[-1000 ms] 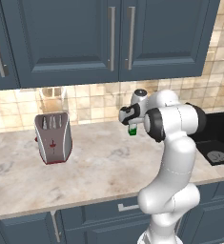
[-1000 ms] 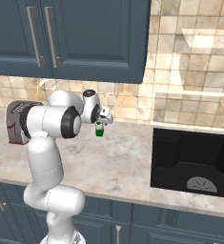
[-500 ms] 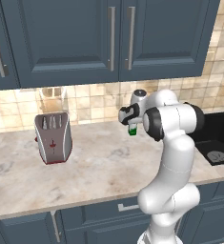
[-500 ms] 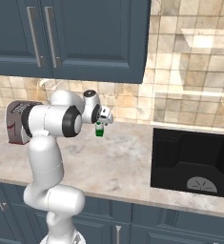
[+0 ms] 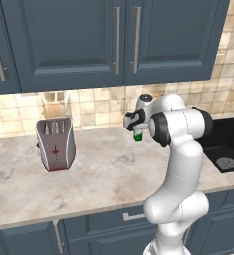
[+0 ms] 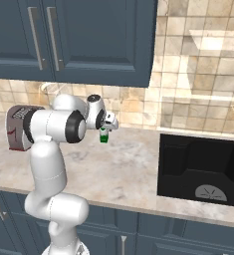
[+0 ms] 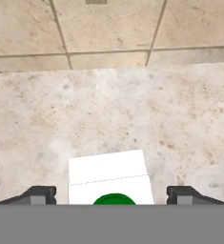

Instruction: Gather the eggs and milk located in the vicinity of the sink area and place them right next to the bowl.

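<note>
Over the beige marbled stone counter (image 5: 103,174), close to the tiled back wall, my two-finger gripper (image 7: 111,194) hangs above one white carton with a round green cap (image 7: 111,180), which from the hand's own camera sits between my two dark fingertips (image 7: 39,194), one on each side with a clear gap to the carton's edges. My jaws stand spread wide and neither pad touches the carton, so I am not gripping it. From the left base camera the same carton (image 5: 138,136) shows as a small green-and-white shape just below my gripper (image 5: 135,130), and from the right base camera it (image 6: 103,136) stands on the counter under my gripper (image 6: 107,128). One grey and dark red two-slot toaster (image 5: 56,144) stands well to the left of the carton. One black sink basin (image 6: 200,169) lies sunk in the counter well to the right. Three dark blue cabinet doors (image 5: 113,40) with three silver bar handles hang overhead.
</note>
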